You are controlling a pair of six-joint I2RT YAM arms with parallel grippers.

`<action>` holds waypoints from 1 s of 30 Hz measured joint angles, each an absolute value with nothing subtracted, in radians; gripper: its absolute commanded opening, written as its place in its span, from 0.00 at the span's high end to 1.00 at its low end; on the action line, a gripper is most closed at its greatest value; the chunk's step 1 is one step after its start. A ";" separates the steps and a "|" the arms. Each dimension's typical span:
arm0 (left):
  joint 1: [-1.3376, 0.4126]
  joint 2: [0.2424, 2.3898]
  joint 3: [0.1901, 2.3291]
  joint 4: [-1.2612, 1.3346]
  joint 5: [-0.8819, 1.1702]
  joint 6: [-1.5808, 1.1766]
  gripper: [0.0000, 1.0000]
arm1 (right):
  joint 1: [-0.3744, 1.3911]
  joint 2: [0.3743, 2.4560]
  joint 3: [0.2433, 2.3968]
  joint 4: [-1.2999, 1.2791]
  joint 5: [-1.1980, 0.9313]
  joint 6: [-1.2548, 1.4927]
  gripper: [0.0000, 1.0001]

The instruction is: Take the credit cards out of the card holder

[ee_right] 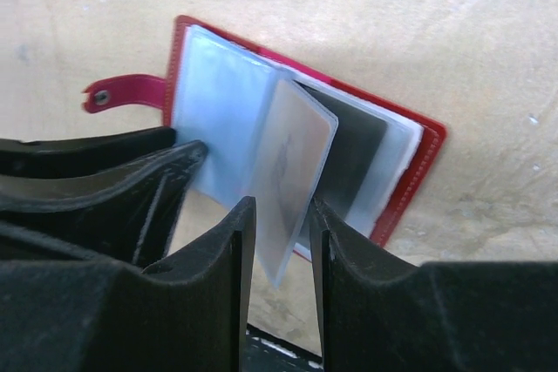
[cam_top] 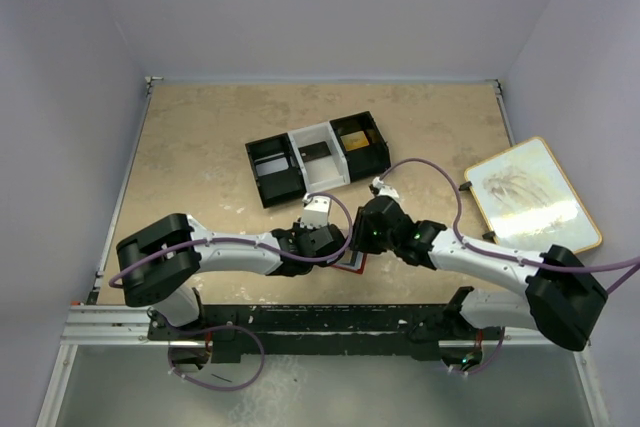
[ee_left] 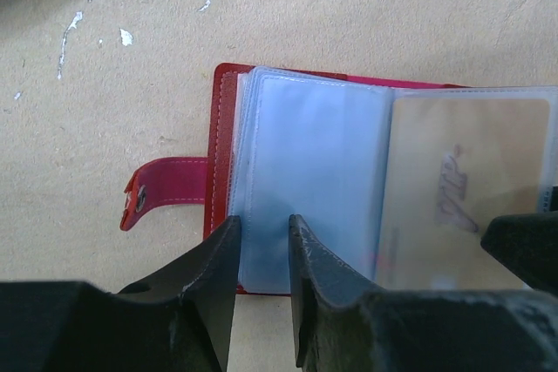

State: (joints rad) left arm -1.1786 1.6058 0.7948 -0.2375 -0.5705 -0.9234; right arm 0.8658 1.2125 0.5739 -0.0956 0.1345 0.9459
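At the near edge of the bench (cam_top: 200,147), straddling sleeves of the open card holder (ee_right: 410,172) (one raised) with left hand (ee_left: 263,224) and right hand (ee_right: 282,206) narrowly parted.

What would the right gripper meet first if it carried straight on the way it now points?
The raised clear sleeve of the card holder, which stands between the right gripper's open fingers. Past it probably lies the holder's dark page, though depth is unclear.

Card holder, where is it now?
The card holder lies open on the table, centre of the top view, near the front edge, just below the compartment tray.
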 measured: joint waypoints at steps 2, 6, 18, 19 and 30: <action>-1.179 1.605 0.795 -0.238 -0.574 -0.924 0.75 | 0.866 1.204 0.574 -0.068 0.115 0.942 0.65; -1.179 1.596 0.789 -0.237 -0.577 -0.927 0.74 | 0.866 1.206 0.574 0.009 0.080 0.936 0.65; -1.181 1.421 0.688 -0.307 -0.616 -1.016 0.71 | 0.866 1.380 0.611 0.181 -0.009 0.931 0.63; -1.181 1.390 0.674 -0.319 -0.628 -1.031 0.71 | 0.866 1.394 0.619 0.192 -0.018 0.930 0.63; -1.181 1.236 0.623 -0.380 -0.693 -1.092 0.67 | 0.866 1.410 0.642 0.235 -0.044 0.919 0.59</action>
State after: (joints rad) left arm -1.1809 1.2362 0.6231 -0.3798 -0.6933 -1.0920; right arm 0.8658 1.4101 0.6418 0.2352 -0.0441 0.9188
